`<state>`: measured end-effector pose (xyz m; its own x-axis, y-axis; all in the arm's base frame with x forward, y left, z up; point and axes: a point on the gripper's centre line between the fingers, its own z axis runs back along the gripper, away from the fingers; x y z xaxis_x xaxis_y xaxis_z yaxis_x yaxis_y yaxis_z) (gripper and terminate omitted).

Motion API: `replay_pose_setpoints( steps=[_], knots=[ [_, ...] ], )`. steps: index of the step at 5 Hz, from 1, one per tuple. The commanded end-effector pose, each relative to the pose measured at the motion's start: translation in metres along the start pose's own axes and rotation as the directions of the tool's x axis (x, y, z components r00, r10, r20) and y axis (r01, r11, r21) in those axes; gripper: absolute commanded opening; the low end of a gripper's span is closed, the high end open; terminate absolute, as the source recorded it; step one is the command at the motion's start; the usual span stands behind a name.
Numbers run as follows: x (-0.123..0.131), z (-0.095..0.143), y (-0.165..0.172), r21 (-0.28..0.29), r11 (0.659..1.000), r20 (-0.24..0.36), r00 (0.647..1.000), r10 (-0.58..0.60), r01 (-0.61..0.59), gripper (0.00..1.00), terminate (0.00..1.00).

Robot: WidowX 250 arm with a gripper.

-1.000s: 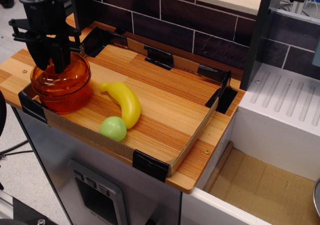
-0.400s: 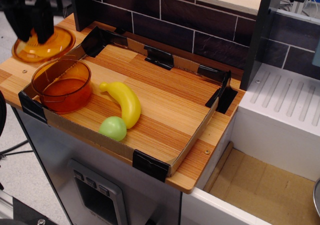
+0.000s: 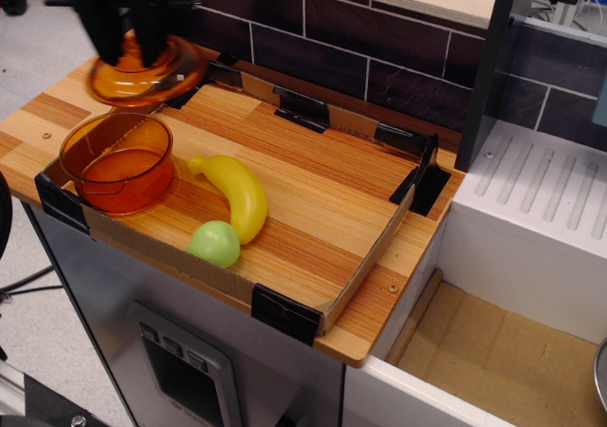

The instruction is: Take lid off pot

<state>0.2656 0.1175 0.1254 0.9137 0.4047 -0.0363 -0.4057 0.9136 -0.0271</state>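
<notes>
Nearest, front edge: a wooden counter [image 3: 379, 323] carries a shallow cardboard tray [image 3: 365, 270] with black corner clips; a grey cabinet front sits below it.
Green ball: a small pale-green ball [image 3: 214, 243] lies in the tray near its front wall, touching the lower end of the banana.
Banana: a yellow banana [image 3: 237, 193] lies on the tray floor just behind the ball, slanting up and to the left, close beside the pot.
Pot: the pot [image 3: 117, 163] — translucent orange, straight-sided — stands upright and uncovered in the tray's front-left corner, its inside bare.
Lid: the lid [image 3: 147, 72] is off the pot, held in the air behind and slightly to the right of it, above the tray's back-left corner; it is a little blurred and looks tilted.
Pincer: the gripper [image 3: 133, 30] is black and reaches down from the top-left edge of the picture, directly over the lid's centre; its fingers [image 3: 104, 28] point downward and close in on the lid's middle, holding it — the knob itself is hidden behind them.
Lid to pincer: the lid hangs straight beneath the fingertips, touching them.
Farthest: a dark brick wall [image 3: 379, 47] runs behind the tray, and a white ribbed draining surface [image 3: 541, 190] lies to the right.
</notes>
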Motion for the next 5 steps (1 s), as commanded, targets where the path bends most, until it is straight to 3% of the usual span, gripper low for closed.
replay_pose_setpoints(
  steps=[1,3,5],
  knots=[
    [0.006,0.008,-0.058,0.006,0.999,0.099,0.994,0.053,-0.054,0.0,0.0],
    [0.011,-0.039,-0.108,0.065,0.998,0.123,0.992,0.012,-0.02,0.0,0.0],
    [0.02,-0.07,-0.136,0.083,0.996,0.101,0.995,0.02,-0.028,0.0,0.0]
  ],
)
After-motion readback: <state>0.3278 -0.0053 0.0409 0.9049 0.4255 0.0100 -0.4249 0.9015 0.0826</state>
